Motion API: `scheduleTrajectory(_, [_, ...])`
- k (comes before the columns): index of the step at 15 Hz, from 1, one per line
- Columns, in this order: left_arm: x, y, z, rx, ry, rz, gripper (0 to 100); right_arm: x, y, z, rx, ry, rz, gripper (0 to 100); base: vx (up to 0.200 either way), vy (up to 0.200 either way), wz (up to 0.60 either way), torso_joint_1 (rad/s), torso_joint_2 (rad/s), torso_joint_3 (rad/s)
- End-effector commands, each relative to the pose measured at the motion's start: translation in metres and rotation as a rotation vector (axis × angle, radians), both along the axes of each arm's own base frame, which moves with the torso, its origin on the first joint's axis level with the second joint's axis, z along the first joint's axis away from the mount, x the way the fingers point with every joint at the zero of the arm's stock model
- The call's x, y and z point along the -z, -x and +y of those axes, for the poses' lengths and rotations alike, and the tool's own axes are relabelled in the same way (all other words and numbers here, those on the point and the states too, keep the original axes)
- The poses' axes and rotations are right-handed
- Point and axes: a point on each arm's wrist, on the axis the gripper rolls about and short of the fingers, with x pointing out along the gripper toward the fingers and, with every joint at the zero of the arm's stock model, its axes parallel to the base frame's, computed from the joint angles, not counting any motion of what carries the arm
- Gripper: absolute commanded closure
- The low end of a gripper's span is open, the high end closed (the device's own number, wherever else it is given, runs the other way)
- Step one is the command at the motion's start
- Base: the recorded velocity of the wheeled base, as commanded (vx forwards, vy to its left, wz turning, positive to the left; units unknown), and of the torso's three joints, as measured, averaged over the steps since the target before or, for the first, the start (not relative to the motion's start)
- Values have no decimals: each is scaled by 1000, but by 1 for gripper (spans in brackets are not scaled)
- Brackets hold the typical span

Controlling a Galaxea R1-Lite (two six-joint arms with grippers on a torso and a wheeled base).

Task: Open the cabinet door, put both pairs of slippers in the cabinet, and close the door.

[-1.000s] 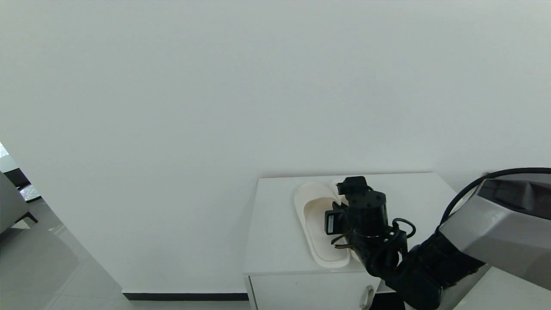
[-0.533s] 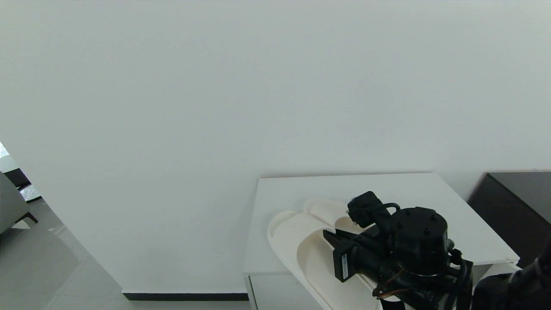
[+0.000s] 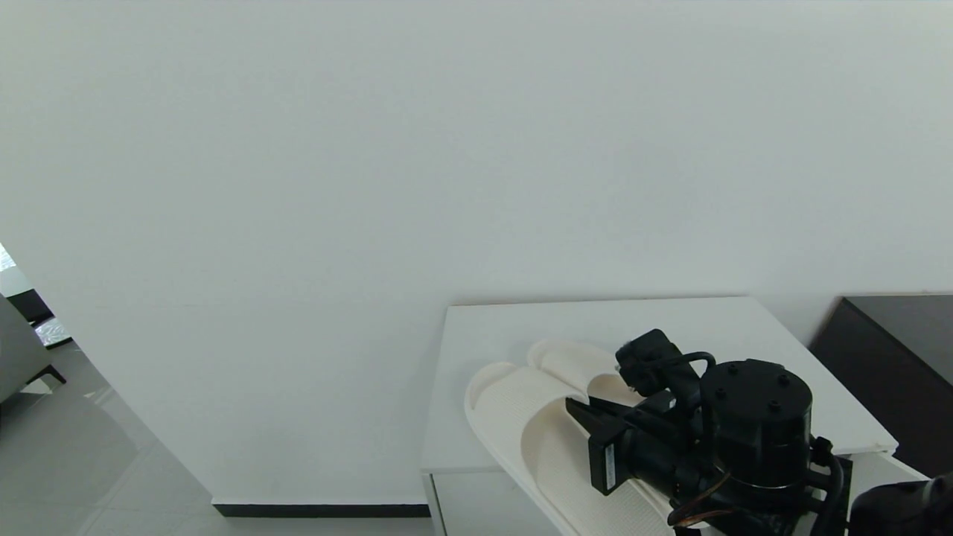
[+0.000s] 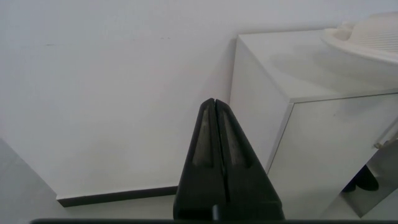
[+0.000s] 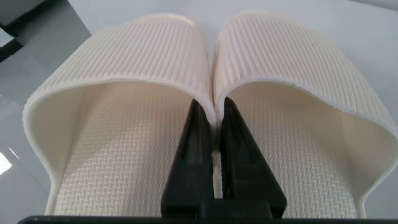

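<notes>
A pair of cream ribbed slippers [image 3: 521, 424] hangs over the front edge of the white cabinet [image 3: 670, 327], toes toward the wall. My right gripper [image 3: 584, 413] is shut on the two inner strap edges where the slippers [image 5: 143, 68] meet, its fingers [image 5: 196, 134] pinching them together. In the left wrist view the slippers [image 4: 367, 34] jut out above the cabinet top [image 4: 292, 62]. My left gripper [image 4: 215, 124] is shut on nothing, low beside the cabinet's left front corner. The cabinet's right door stands open; the left one looks shut, and its handle [image 4: 388, 134] is at the picture's edge.
A dark piece of furniture [image 3: 893, 342] stands right of the cabinet. The white wall [image 3: 372, 186] runs behind, with a dark baseboard [image 3: 320, 511]. Tiled floor [image 3: 89, 461] lies open to the left, with a chair [image 3: 18, 357] at the far left.
My right gripper has lifted the slipper pair off the cabinet top and drawn it back over the front edge. In the last half second it shifted slightly right.
</notes>
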Motion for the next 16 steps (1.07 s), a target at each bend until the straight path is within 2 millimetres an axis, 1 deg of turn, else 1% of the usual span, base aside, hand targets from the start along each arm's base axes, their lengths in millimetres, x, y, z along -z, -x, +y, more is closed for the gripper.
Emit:
scheduleTrajectory(1, [0,0,0,-2,1,-1,100,0,0,1,-2,-2,-1,100,-200,0,0,22,2,-2])
scheduleTrajectory(16, [0,0,0,0,-1,-1,100,7,2,1,-6,23,15,100,-200,0,0,1,1,2])
